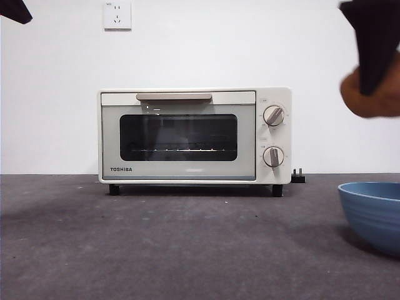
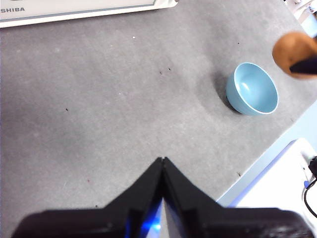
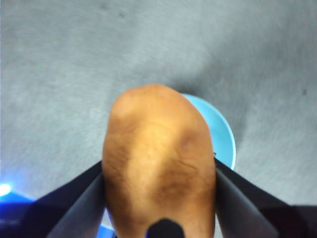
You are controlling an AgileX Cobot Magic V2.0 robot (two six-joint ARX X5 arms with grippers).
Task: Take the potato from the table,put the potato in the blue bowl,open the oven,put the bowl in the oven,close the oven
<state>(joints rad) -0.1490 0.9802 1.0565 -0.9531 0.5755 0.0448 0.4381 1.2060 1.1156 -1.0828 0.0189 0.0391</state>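
Note:
My right gripper (image 1: 374, 81) hangs high at the right edge of the front view, shut on the orange-brown potato (image 1: 375, 94), well above the blue bowl (image 1: 375, 215). In the right wrist view the potato (image 3: 158, 163) fills the space between the jaws and covers most of the bowl (image 3: 223, 134) below it. The left wrist view shows the bowl (image 2: 252, 89) empty on the dark grey table (image 2: 109, 109), with the potato (image 2: 292, 49) in the air beside it. My left gripper (image 2: 162, 161) is shut on nothing and held high. The cream-white oven (image 1: 194, 134) stands at the back with its door closed.
A white wall with a socket (image 1: 117, 15) rises behind the oven. A black plug (image 1: 298, 177) lies by the oven's right foot. The table's edge (image 2: 257, 163) runs close to the bowl, with a white surface beyond it.

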